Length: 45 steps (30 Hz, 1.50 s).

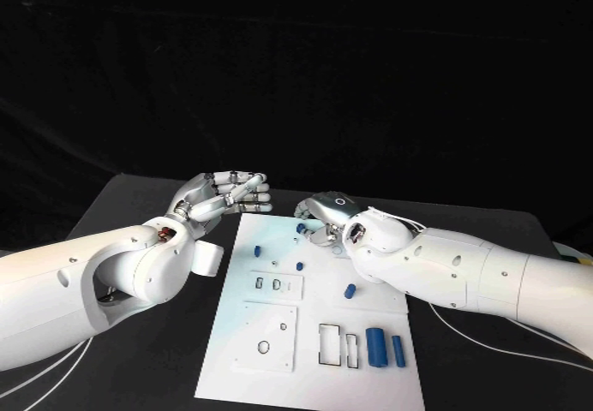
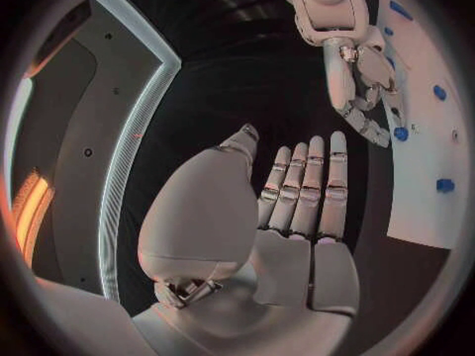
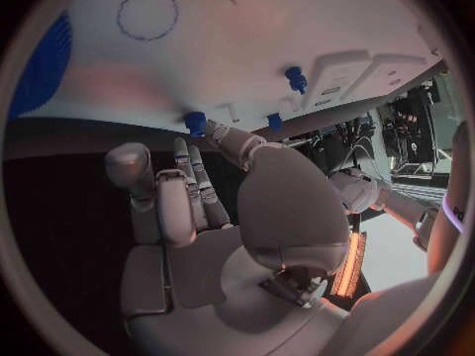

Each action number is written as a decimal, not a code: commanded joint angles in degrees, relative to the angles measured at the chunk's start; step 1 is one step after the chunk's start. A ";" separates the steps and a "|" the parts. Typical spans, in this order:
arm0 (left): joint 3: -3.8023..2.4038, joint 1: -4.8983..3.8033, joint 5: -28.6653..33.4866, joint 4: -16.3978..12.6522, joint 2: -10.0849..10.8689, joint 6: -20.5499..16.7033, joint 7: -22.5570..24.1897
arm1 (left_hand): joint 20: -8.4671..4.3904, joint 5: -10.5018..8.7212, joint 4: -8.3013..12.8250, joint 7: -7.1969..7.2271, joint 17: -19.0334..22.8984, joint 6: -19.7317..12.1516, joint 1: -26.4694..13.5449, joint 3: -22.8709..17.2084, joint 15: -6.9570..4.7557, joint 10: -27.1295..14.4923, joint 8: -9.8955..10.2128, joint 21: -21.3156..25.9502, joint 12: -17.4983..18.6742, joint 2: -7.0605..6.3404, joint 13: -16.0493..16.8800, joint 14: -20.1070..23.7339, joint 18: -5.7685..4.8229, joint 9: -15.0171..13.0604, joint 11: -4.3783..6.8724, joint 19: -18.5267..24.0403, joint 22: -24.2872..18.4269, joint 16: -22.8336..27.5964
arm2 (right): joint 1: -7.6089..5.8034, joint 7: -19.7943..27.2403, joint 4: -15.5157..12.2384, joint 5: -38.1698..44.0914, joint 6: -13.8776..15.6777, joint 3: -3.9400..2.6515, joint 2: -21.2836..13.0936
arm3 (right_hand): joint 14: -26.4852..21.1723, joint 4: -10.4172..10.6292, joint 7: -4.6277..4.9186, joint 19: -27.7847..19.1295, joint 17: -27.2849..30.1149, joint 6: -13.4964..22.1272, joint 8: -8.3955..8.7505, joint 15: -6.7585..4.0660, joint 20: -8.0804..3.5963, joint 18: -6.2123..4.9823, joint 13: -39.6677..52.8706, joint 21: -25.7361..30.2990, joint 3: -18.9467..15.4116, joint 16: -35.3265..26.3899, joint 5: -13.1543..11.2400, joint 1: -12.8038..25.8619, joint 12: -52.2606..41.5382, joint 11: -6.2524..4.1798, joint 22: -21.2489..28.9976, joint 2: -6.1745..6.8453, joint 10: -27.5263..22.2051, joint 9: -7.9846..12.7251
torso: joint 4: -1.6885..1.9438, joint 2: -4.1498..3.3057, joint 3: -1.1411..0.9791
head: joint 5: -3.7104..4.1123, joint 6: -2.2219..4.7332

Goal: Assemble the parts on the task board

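Note:
The white task board lies in the middle of the black table. My right hand is low over its far end, fingertips right at a small blue peg; whether they grip it is unclear. The same peg shows beside that hand from the head camera. My left hand hangs above the board's far left corner, its fingers stretched out side by side and holding nothing. Small blue parts lie on the board, and two larger blue cylinders sit near its front.
Rectangular slots and a round hole are cut in the board's near half. Black table stretches to both sides of the board. White cables trail from my right arm across the table.

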<state>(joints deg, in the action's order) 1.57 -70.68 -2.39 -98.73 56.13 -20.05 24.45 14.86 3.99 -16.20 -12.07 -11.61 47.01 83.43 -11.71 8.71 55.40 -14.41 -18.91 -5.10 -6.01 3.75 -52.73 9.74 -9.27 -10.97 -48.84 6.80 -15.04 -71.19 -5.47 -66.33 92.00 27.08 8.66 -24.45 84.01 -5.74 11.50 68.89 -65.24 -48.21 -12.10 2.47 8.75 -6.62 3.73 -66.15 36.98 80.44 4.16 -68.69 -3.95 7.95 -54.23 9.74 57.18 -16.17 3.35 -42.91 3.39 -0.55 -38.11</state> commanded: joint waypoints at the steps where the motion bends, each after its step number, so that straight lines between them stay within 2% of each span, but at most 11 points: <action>1: -0.06 -0.13 0.21 -0.06 -0.02 1.30 0.11 | 0.00 -0.18 -0.21 -1.79 -0.05 -0.35 0.10 -0.17 0.13 -0.13 0.25 -0.28 0.28 0.05 -0.07 -0.15 0.75 0.07 -0.20 -0.28 -0.08 0.33 | -0.06 0.06 -0.77 -0.10 -1.11 0.00 -0.77 | 0.70 0.01 -0.01 -0.38 0.30 0.33 0.25 0.49 -0.03 -1.01 -0.02 0.34 -0.42 -0.25 0.25 0.05 -0.05 0.05 0.34 0.60 -0.45 0.05 | -0.10 0.07 -0.03 | -0.11 0.07; 9: -0.05 -0.15 0.23 0.39 0.19 1.65 -0.10 | 0.01 -0.19 -0.21 -1.80 -0.07 -0.39 0.10 -0.16 0.14 -0.16 0.28 -0.27 0.35 0.05 -0.07 -0.14 0.75 0.08 -0.21 -0.27 -0.10 0.37 | -0.33 -0.60 -7.37 -0.64 -0.06 -0.38 -6.92 | 0.86 0.23 0.14 0.09 0.00 -0.76 -0.07 0.49 0.01 -0.92 0.20 0.14 -1.06 -0.04 1.17 -0.02 -1.01 0.02 -0.18 0.55 0.21 -0.21 | -0.63 0.29 -0.16 | -0.03 0.45; 14: -0.05 -0.16 0.32 0.47 0.37 1.87 -0.22 | 0.02 -0.15 -0.16 -1.79 -0.11 -0.47 0.23 -0.24 0.17 -0.23 0.34 -0.23 0.47 0.13 -0.06 -0.07 0.73 0.10 -0.23 -0.21 -0.15 0.45 | -1.09 -0.67 -12.90 -3.34 1.36 -0.75 -12.85 | 1.58 1.83 -0.40 2.20 -2.09 -3.98 -1.20 -0.20 -0.51 -0.32 0.91 -1.83 -1.50 1.17 3.77 1.15 -4.44 -0.98 -3.30 0.27 6.13 -0.88 | -0.94 0.53 -0.28 | 0.62 0.45; 15: -0.05 -0.16 0.33 0.48 0.40 1.92 -0.23 | 0.03 -0.12 -0.13 -1.78 -0.12 -0.48 0.32 -0.30 0.18 -0.24 0.35 -0.21 0.51 0.19 -0.06 -0.05 0.72 0.11 -0.23 -0.17 -0.17 0.48 | -1.35 -0.75 -14.19 -4.18 1.71 -0.79 -14.28 | 1.71 2.38 -0.65 2.64 -2.49 -4.38 -1.34 -0.48 -0.73 -0.19 1.07 -2.27 -1.88 1.43 5.44 1.76 -4.98 -1.30 -4.00 0.80 7.28 -0.99 | -1.06 0.59 -0.33 | 0.60 0.30; 20: -0.04 -0.15 0.35 0.77 0.47 2.07 -0.23 | 0.06 -0.06 -0.06 -1.76 -0.17 -0.49 0.55 -0.45 0.19 -0.23 0.38 -0.13 0.60 0.31 -0.05 -0.01 0.70 0.11 -0.23 -0.03 -0.23 0.56 | -2.34 -0.83 -18.53 -10.89 0.56 -0.91 -19.86 | 2.04 3.91 -1.84 3.62 -3.82 -3.96 -1.09 -1.81 -1.79 0.09 3.58 -3.14 -5.18 2.17 4.52 3.19 -9.34 -2.99 -5.64 3.22 14.22 -1.09 | -1.38 0.87 -0.46 | 0.93 0.32; 24: -0.04 -0.14 0.36 1.16 0.44 2.04 -0.17 | 0.07 -0.06 -0.05 -1.76 -0.17 -0.49 0.59 -0.47 0.20 -0.22 0.38 -0.11 0.61 0.32 -0.04 0.01 0.70 0.11 -0.23 0.00 -0.25 0.58 | -2.60 -0.30 -18.76 -14.38 -1.31 -0.92 -21.80 | 2.44 4.16 -2.99 8.40 -5.40 -2.31 -1.33 -3.19 -3.36 1.63 12.24 -8.45 -9.85 3.03 5.13 1.57 -19.90 -4.55 -13.09 3.89 17.44 -1.55 | -1.55 0.97 -0.68 | 1.00 0.22; 26: -0.03 -0.14 0.37 1.36 0.41 2.04 -0.17 | 0.07 -0.06 -0.05 -1.76 -0.17 -0.49 0.59 -0.47 0.20 -0.22 0.38 -0.11 0.61 0.32 -0.04 0.01 0.70 0.11 -0.23 0.00 -0.25 0.58 | -2.64 -0.17 -18.42 -15.64 -2.70 -0.93 -22.44 | 2.77 4.83 -3.01 8.96 -6.69 -1.15 -2.07 -3.42 -3.32 1.99 22.26 -9.29 -12.72 3.65 5.80 0.42 -30.61 -4.83 -14.43 3.47 13.02 -2.14 | -1.52 1.00 -0.79 | 1.11 0.16; 28: -0.03 -0.13 0.37 1.58 0.37 2.06 -0.16 | 0.08 -0.07 -0.05 -1.76 -0.18 -0.49 0.61 -0.48 0.20 -0.21 0.38 -0.09 0.62 0.32 -0.04 0.01 0.69 0.11 -0.23 0.03 -0.26 0.59 | -2.62 -0.24 -17.67 -16.82 -4.62 -0.93 -22.93 | 3.45 6.64 -2.83 9.87 -10.66 0.55 -3.44 -2.69 -3.00 2.23 43.91 -10.51 -15.27 5.33 5.96 -0.77 -51.22 -3.85 -16.64 2.06 10.45 -2.90 | -1.50 0.99 -0.92 | 1.06 0.17; 30: -0.03 -0.13 0.37 1.69 0.33 2.07 -0.15 | 0.08 -0.07 -0.05 -1.76 -0.18 -0.49 0.61 -0.48 0.20 -0.21 0.38 -0.09 0.62 0.32 -0.04 0.01 0.69 0.11 -0.23 0.03 -0.26 0.59 | -2.54 -0.33 -16.94 -17.43 -5.73 -0.92 -22.95 | 3.82 7.11 -2.37 10.39 -12.74 1.30 -3.63 -2.60 -2.84 2.42 50.59 -11.14 -16.01 6.09 5.93 -0.98 -57.28 -3.82 -17.66 2.04 12.81 -2.98 | -1.51 0.99 -1.00 | 0.96 0.18; 38: -0.02 -0.11 0.37 1.88 0.15 2.16 -0.23 | 0.09 -0.07 -0.05 -1.76 -0.19 -0.49 0.63 -0.50 0.21 -0.20 0.38 -0.07 0.64 0.31 -0.04 0.03 0.69 0.12 -0.22 0.07 -0.27 0.61 | -1.92 -0.99 -13.87 -18.31 -7.62 -0.88 -21.10 | 4.88 8.69 -1.78 11.86 -18.95 2.71 -4.74 -1.90 -2.21 2.92 65.86 -12.87 -18.29 8.14 7.64 -1.68 -70.61 -3.13 -20.42 1.70 18.63 -3.32 | -1.41 0.88 -0.91 | 0.81 0.01; 45: -0.02 -0.11 0.37 1.98 0.06 2.14 -0.30 | 0.09 -0.07 -0.04 -1.76 -0.19 -0.49 0.66 -0.51 0.21 -0.20 0.39 -0.05 0.65 0.31 -0.03 0.05 0.68 0.12 -0.23 0.10 -0.29 0.63 | -1.27 -0.92 -11.78 -18.17 -8.52 -0.81 -19.21 | 5.09 9.22 -1.65 12.46 -20.18 2.85 -5.18 -1.72 -2.03 3.15 68.86 -13.59 -18.82 8.49 7.58 -1.80 -73.19 -2.96 -21.54 1.39 20.00 -3.41 | -1.35 0.82 -0.77 | 0.51 -0.27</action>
<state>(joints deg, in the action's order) 1.60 -70.73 -2.24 -96.69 56.34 -18.98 23.88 14.86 3.99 -16.36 -12.07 -11.73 47.01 83.64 -11.87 8.71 55.40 -14.42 -18.91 -4.82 -5.79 3.75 -52.73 9.74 -9.22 -10.97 -48.84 6.57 -14.74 -72.60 -6.13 -78.44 74.29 20.83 7.83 -43.89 84.02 3.48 9.87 81.06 -74.97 -45.80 -17.05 0.42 6.66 -3.95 72.42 -79.54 18.56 88.65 11.54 -69.94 -76.78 4.92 -74.95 11.38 76.68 -19.53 1.98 -42.03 2.55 0.12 -38.22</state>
